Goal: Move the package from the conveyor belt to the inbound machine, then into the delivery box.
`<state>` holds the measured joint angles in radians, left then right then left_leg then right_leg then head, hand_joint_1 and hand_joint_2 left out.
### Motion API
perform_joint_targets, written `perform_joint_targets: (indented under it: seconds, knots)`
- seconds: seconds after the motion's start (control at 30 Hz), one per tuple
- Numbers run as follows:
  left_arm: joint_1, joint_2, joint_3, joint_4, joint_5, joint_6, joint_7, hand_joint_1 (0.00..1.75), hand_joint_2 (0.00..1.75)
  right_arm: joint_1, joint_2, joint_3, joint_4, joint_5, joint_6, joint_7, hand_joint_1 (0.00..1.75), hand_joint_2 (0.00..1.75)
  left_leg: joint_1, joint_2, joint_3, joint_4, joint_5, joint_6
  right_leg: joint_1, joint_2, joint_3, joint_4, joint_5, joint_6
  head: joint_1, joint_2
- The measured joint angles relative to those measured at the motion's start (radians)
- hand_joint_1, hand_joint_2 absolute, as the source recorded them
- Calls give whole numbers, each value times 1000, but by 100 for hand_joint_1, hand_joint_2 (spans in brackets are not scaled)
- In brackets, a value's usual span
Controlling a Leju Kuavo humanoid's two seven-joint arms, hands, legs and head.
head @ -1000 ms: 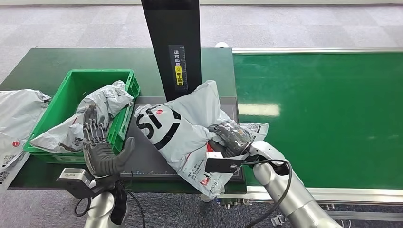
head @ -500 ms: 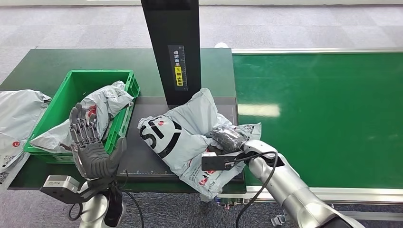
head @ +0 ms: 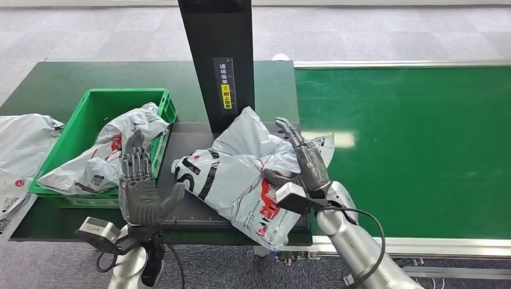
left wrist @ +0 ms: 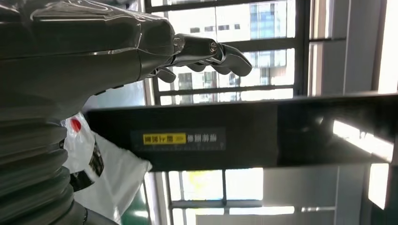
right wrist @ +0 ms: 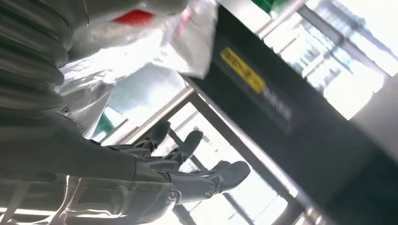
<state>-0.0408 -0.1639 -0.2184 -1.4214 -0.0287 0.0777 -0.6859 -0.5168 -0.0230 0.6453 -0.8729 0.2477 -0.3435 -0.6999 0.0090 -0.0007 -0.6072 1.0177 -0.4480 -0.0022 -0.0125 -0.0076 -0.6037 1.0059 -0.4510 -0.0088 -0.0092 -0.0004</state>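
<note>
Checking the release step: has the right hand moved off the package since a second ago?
Yes. The right hand has lifted off the package, fingers now toward the black column.

Package point(head: 241, 174): crinkled, glossy grey plastic film. Conveyor belt point(head: 410, 144): smooth, shiny green surface. Crate point(head: 90, 114): rigid green plastic.

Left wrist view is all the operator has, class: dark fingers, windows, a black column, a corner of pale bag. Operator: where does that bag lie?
Observer: The grey plastic mailer bag with black lettering lies on the dark flat platform at the black column's foot.
Operator: Does the right hand hold it?
Observer: No; the right hand stands at the bag's right side, fingers raised and apart.
Operator: Where is the delivery box?
Observer: The green plastic crate sits left of the platform, another grey mailer inside.
</note>
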Motion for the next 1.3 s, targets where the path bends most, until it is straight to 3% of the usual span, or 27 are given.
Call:
perform_joint_targets:
  seconds: [0.17,0.5,0.67,0.83,1.07,1.17,1.3]
  knots:
    - [-20,10,-54,64,-94,-16,2,0,175,43,-19,-83,-150,-131,44,-1,0,175,0,1,0,0,0,0,0,0,0,0,0,0,0,0]
    - [-38,27,-110,114,-138,-26,6,0,175,88,-34,-157,-273,-171,89,-1,0,175,0,1,0,0,0,0,0,1,0,0,0,0,0,0]
    - [-53,33,-152,145,-342,53,72,0,175,138,-32,-240,-346,-258,208,-1,0,175,0,0,-1,0,0,0,0,0,0,0,0,0,0,0]
    - [-77,29,-189,209,-428,79,92,0,175,180,-27,-341,-384,-234,240,-3,0,175,-1,0,-1,0,0,1,-1,0,0,0,0,1,0,0]
    - [-92,23,-207,252,-440,78,102,0,175,204,-25,-388,-402,-235,244,-4,0,175,0,1,0,0,0,1,0,0,-1,0,0,0,0,0]
    - [-108,24,-228,279,-516,50,161,0,175,224,-24,-411,-420,-262,267,-4,0,175,0,-1,0,0,0,1,0,-1,-1,0,-1,1,0,0]
    - [-142,27,-276,377,-673,43,308,0,175,281,-14,-476,-469,-302,340,-4,0,175,0,-2,-1,0,-1,1,0,-1,0,0,-1,1,0,0]
